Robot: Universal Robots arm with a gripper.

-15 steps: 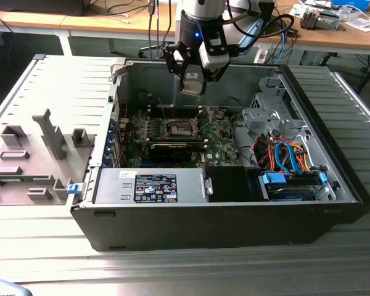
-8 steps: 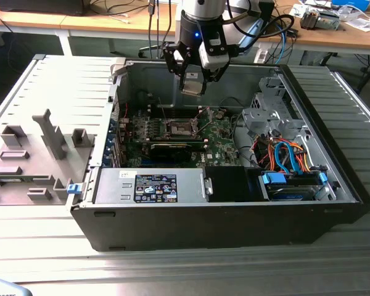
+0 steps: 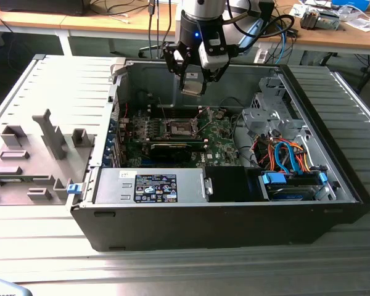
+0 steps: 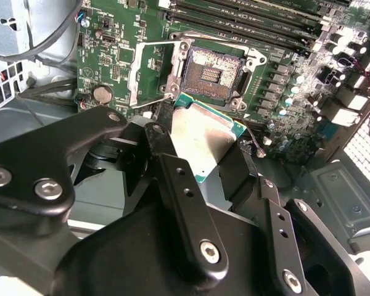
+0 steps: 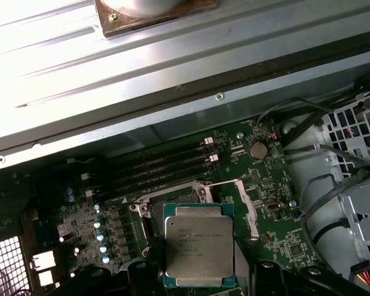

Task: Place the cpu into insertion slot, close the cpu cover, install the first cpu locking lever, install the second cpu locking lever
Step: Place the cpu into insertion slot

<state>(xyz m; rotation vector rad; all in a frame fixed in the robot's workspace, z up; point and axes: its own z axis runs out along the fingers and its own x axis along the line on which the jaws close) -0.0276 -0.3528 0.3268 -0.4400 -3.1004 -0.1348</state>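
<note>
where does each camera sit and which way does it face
Exterior view: off the arm, looks down into the open case; arm and tool show.
Second wrist view: on the wrist, looks past the tool's fingers at the insertion slot.
First wrist view: on the wrist, looks down at the board.
Both wrist views share the held cpu.

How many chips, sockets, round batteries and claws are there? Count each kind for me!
square silver-grey metal chip: 1
square dark-centred socket with silvery rim: 1
round silver coin battery: 1
black claw, gripping the chip: 1
Total: 4
</note>
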